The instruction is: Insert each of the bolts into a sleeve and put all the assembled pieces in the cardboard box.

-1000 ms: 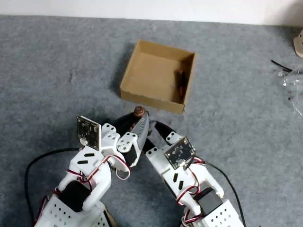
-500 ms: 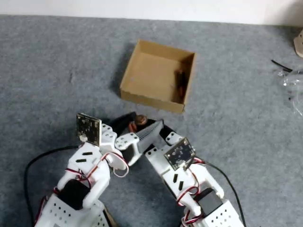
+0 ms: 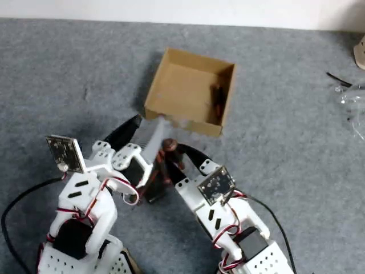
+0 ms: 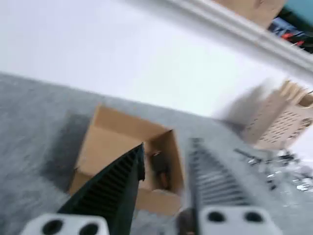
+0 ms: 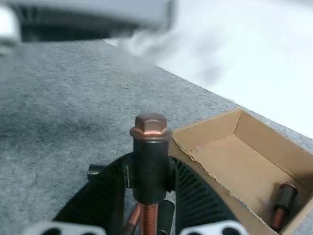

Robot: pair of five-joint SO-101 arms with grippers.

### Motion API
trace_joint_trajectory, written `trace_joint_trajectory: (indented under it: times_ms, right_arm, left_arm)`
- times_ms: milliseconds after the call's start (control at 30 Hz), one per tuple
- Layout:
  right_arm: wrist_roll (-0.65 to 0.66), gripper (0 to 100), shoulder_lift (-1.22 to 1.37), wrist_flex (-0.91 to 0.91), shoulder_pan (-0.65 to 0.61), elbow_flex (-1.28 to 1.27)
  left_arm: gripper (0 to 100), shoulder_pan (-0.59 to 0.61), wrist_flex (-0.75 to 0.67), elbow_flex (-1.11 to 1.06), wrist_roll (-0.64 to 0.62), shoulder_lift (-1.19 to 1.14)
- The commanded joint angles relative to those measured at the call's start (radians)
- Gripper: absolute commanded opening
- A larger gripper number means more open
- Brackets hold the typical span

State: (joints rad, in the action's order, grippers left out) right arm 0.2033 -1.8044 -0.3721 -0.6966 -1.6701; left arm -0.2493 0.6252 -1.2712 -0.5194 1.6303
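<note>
My right gripper (image 3: 174, 155) is shut on a black sleeve (image 5: 149, 166) held upright, and a copper bolt's head (image 5: 150, 127) sticks out of the sleeve's top. This piece (image 3: 169, 146) stands just in front of the cardboard box (image 3: 171, 85). One assembled piece (image 3: 218, 100) lies along the box's right inner wall, also seen in the right wrist view (image 5: 282, 198) and left wrist view (image 4: 161, 169). My left gripper (image 3: 149, 123) hangs open beside the held piece, toward the box's near left corner, with nothing between its fingers (image 4: 117, 186).
Grey carpet covers the table. A dark sleeve end (image 5: 96, 172) lies on the carpet below the right gripper. At the far right are a clear plastic bag with small black parts (image 3: 349, 94) and a beige perforated object (image 4: 279, 117).
The left gripper has opened, come off the bolt head and swung left with its arm. The right gripper keeps the sleeve and bolt in about the same place.
</note>
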Motion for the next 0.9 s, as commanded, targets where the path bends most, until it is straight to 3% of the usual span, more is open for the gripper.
trace_joint_trajectory:
  times_ms: [0,100,267,433,600,867]
  right_arm:
    - [0.008,0.4,-0.025,0.019,0.013,-0.116]
    - [0.008,0.4,-0.022,0.019,0.013,-0.116]
    - [0.005,0.4,-0.028,-0.042,0.013,-0.114]
    - [0.003,0.4,-0.021,-0.091,0.013,-0.111]
    - [0.002,0.4,-0.021,-0.094,0.015,-0.111]
    - [-0.034,0.4,-0.018,-0.119,0.087,-0.024]
  left_arm:
    - [4,0.067,0.035,-0.019,0.037,0.013]
    - [0,0.120,0.041,-0.077,0.075,0.010]
    - [1,0.134,0.043,-0.154,0.342,0.004]
    - [1,0.136,0.051,-0.208,0.347,0.002]
    - [1,0.139,0.173,-0.157,0.347,0.002]
    - [1,0.229,0.181,-0.104,0.348,-0.091]
